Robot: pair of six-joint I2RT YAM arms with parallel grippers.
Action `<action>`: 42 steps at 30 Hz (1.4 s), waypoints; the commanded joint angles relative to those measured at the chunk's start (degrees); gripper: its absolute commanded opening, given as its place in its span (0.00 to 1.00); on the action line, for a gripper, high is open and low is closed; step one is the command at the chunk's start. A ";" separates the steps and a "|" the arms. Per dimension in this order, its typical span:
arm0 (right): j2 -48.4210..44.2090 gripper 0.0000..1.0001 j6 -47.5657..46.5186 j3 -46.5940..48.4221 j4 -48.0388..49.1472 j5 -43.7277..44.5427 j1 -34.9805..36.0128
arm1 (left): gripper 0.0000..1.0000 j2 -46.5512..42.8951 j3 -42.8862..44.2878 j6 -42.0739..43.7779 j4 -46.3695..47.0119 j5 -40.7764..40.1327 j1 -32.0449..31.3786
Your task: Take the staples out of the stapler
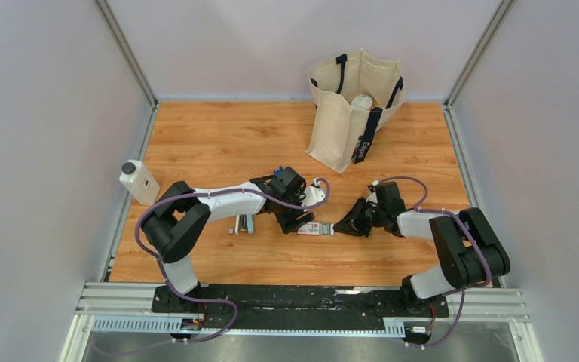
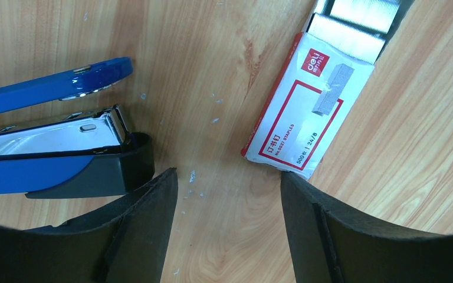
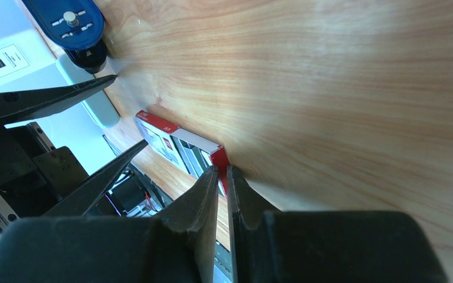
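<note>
One small blue stapler [image 2: 53,147] is lying swung open on the wooden table [image 1: 219,143], its top arm angling away from the chrome channel and the black-tipped base. Whether any staples are sitting in that channel cannot be told. The left gripper [image 2: 227,173] is hovering with its jaws spread wide over bare wood, the stapler just to one side of it and a red-and-white staple box [image 2: 307,112] just to the other. The right gripper [image 3: 223,171] is reaching in with its jaws narrowed to a slit, apparently pinching the box's far end.

The step seemingly calls for bracing the stapler by its base, not its loose top arm, while the strip is being slid straight out along the channel. Any tilt is risking a jam or scattered staples.

The box's inner tray is sitting partly pulled out, showing silver staple strips. At the back, a cream tote bag [image 1: 339,128] is standing open, holding something pale and round.
</note>
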 commanded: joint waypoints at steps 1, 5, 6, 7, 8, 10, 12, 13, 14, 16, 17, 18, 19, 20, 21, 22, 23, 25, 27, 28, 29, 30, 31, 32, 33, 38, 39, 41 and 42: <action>1.29 0.15 1.62 1.13 2.19 1.21 2.26 | 0.73 1.36 1.25 0.85 -0.03 0.79 -0.55; 1.56 0.15 2.15 2.00 2.45 1.65 3.67 | 0.73 1.36 1.16 1.02 -0.30 0.97 -0.64; 1.73 0.15 2.15 2.18 2.45 1.65 3.93 | 0.73 1.36 1.25 1.02 -0.30 0.97 -0.64; 1.99 0.15 2.24 2.53 2.45 1.74 4.20 | 0.73 1.27 1.34 1.02 -0.30 0.97 -0.64; 2.17 0.15 2.33 2.71 2.62 1.74 4.46 | 0.72 1.27 1.43 1.02 -0.38 0.97 -0.64; 2.52 0.15 2.59 3.06 2.98 1.74 4.81 | 0.73 1.27 1.51 1.02 -0.47 1.06 -0.55; 2.87 0.15 2.94 3.33 3.50 1.65 5.16 | 0.73 1.18 1.43 1.11 -0.56 1.06 -0.73; 3.14 0.15 3.03 3.50 3.85 1.56 5.34 | 0.73 1.10 1.51 1.20 -0.56 1.06 -0.64; 3.40 0.15 3.03 3.68 4.03 1.39 5.52 | 0.73 1.09 1.43 1.20 -0.65 0.97 -0.64; 3.67 0.15 3.38 3.85 4.91 0.86 5.78 | 0.73 1.18 1.43 1.20 -0.73 0.97 -0.64; 3.84 0.15 3.64 3.85 5.52 0.51 5.96 | 0.72 1.18 1.51 1.37 -0.74 0.97 -0.73; 4.02 0.15 3.82 3.94 6.14 0.25 6.04 | 0.73 1.10 1.51 1.37 -0.74 0.97 -0.73; 4.02 0.15 3.99 3.85 6.75 -0.19 6.22 | 0.72 1.18 1.51 1.37 -0.74 0.97 -0.81; 4.19 0.15 4.26 3.85 7.54 -0.54 6.40 | 0.72 1.18 1.69 1.37 -0.82 0.97 -0.81; 4.46 0.15 4.70 3.59 8.68 -0.98 6.66 | 0.72 1.18 1.69 1.37 -0.91 0.97 -0.81; 4.54 0.15 5.05 3.33 9.74 -1.42 6.75 | 0.72 1.36 1.78 1.46 -1.00 1.06 -0.73; 4.63 0.15 5.40 3.15 10.53 -1.60 6.84 | 0.72 1.27 1.86 1.46 -1.17 1.06 -0.90; 4.72 0.15 6.02 2.71 11.94 -2.04 6.92 | 0.72 1.45 1.95 1.55 -1.26 1.06 -0.90; 4.98 0.16 6.45 2.54 12.99 -2.48 7.01 | 0.72 1.36 1.95 1.55 -1.26 1.06 -0.90; 5.25 0.16 6.63 2.36 13.35 -2.57 7.01 | 0.72 1.36 1.95 1.55 -1.35 0.97 -0.90; 5.42 0.16 6.81 2.27 13.52 -2.66 7.19 | 0.72 1.45 1.95 1.55 -1.35 0.97 -0.90; 5.51 0.16 6.81 2.18 13.70 -2.74 7.27 | 0.72 1.45 2.13 1.55 -1.44 0.97 -0.82; 5.86 0.16 7.16 2.01 14.48 -2.83 7.28 | 0.71 1.53 2.13 1.64 -1.53 0.97 -0.90; 6.04 0.16 7.33 1.75 15.01 -3.01 7.54 | 0.71 1.45 2.04 1.64 -1.53 0.88 -0.90; 6.13 0.17 7.51 1.57 15.54 -3.18 7.54 | 0.71 1.53 2.04 1.73 -1.53 1.06 -0.90; 7.18 0.17 7.51 1.66 15.63 -3.18 8.50 | 0.71 1.53 2.22 1.81 -1.61 0.88 -1.17; 7.44 0.17 7.42 1.66 15.81 -3.18 8.68 | 0.71 1.53 2.22 1.81 -1.70 0.88 -1.25; 8.06 0.17 7.60 1.48 16.33 -3.18 8.94 | 0.71 1.53 2.22 1.90 -1.70 0.88 -1.26; 8.24 0.17 7.86 1.31 16.69 -3.27 9.12 | 0.71 1.53 2.13 1.82 -1.70 0.88 -1.43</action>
